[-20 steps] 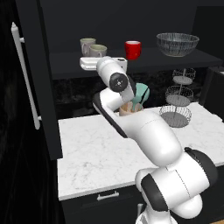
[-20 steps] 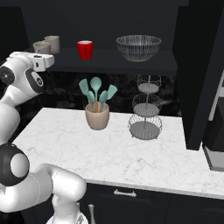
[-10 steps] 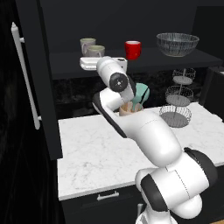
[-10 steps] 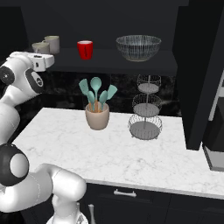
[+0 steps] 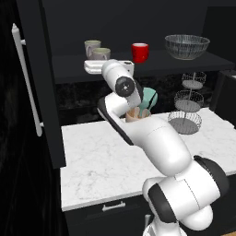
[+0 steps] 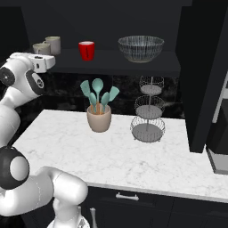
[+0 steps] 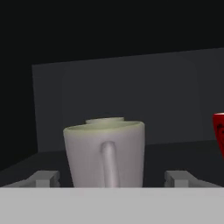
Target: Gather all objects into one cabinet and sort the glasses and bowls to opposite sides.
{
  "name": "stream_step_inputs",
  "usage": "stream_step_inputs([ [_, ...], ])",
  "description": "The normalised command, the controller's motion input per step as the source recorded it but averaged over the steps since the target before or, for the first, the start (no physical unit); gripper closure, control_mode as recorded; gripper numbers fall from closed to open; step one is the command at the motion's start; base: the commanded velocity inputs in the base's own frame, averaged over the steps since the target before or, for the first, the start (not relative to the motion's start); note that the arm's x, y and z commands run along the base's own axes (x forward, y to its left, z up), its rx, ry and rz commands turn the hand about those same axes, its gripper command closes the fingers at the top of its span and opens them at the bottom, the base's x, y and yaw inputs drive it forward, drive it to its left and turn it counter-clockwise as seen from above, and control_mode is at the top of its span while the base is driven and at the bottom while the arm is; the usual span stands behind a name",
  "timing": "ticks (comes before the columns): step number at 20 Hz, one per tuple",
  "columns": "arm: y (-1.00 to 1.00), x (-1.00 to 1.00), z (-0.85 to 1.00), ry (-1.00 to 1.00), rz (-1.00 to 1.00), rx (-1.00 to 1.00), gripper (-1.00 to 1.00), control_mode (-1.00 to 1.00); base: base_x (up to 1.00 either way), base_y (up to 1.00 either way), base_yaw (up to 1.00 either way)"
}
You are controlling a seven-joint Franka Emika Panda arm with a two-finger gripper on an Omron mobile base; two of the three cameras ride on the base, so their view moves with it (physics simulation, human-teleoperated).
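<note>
Where the cabinet shelf (image 6: 111, 62) meets the arm's reach, gripper (image 7: 111, 178) spread wide, fingers (image 7: 43, 178) apart from the near pale mug (image 7: 105, 153) standing upright between them. Second pale mug (image 5: 91, 47) just behind on that shelf. Red mug (image 6: 86, 50) further along the shelf; wire-mesh bowl (image 6: 140, 48) at its far end.

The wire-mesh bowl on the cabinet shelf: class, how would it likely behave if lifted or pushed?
The wire-mesh bowl looks open and see-through, so probably light for its width. Its rounded underside suggests it may rock or slide when pushed. The thin mesh might flex if pinched.
</note>
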Motion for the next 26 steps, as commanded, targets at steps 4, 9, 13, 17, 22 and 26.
stream_step_inputs([
  [4,0.00,-0.33,0.00,0.00,0.00,0.00,-1.00,-1.00,0.00,0.00,0.00],
  [9,-0.17,-0.96,0.10,0.01,-0.01,0.00,-1.00,-1.00,0.00,0.00,0.00],
  [13,-0.52,-0.64,0.42,0.14,-0.01,0.00,-1.00,-1.00,0.00,0.00,0.00],
  [17,-0.63,-0.45,0.49,0.29,0.00,0.00,-1.00,-1.00,0.00,0.00,0.00],
  [22,-0.71,-0.83,0.18,0.28,0.00,0.00,-1.00,-1.00,0.00,0.00,0.00],
  [26,-0.78,-1.00,0.00,0.21,0.00,0.00,-1.00,-1.00,0.00,0.00,0.00],
])
